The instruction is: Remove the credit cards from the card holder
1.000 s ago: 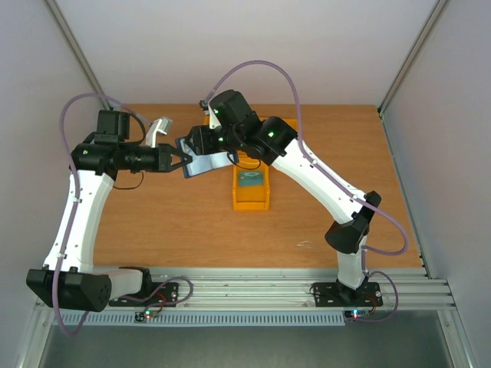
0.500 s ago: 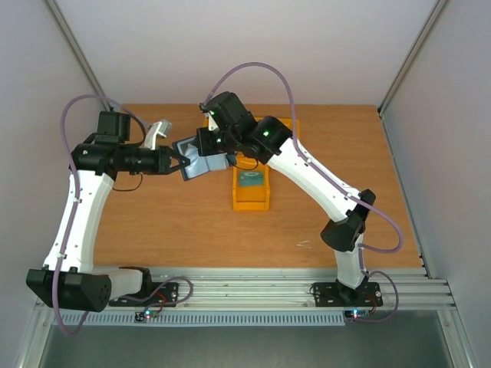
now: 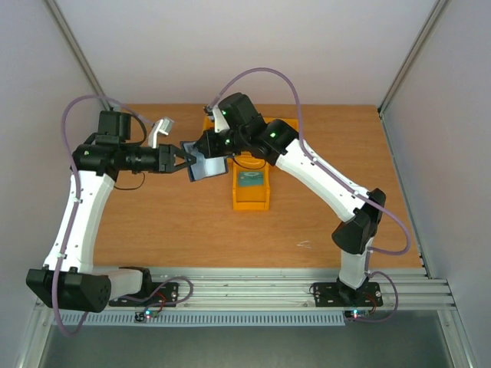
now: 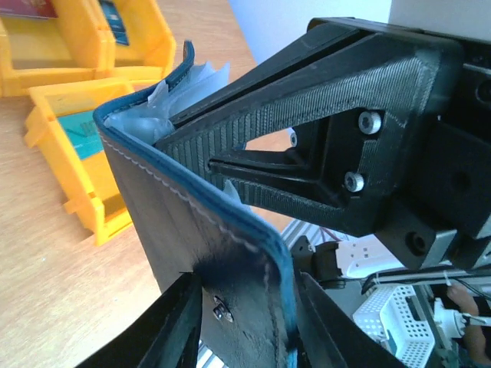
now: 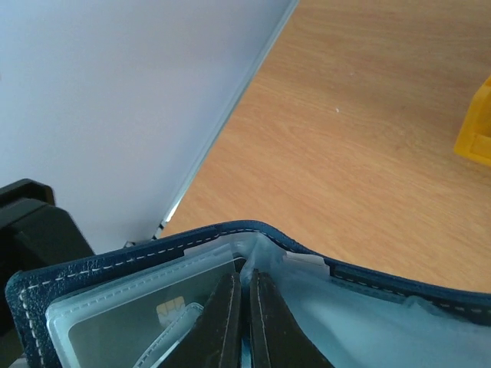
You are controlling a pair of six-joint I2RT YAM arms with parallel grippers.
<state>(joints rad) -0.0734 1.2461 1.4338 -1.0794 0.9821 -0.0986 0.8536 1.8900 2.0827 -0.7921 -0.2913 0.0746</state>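
Above the worktop [image 3: 176, 222], left jaws stood part open around the open card holder [image 3: 207, 167]; right jaws sat pinched among its sleeves [image 5: 368, 322], grasp unclear. A pull risked dragging a sleeve, leaving the chipped card [image 5: 130, 318] inside.

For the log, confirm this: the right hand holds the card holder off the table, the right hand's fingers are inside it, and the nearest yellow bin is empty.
The yellow bin is not empty: the top external view shows a teal card lying in it. The rest holds: right hand holding the card holder off the table, fingers reaching inside it.
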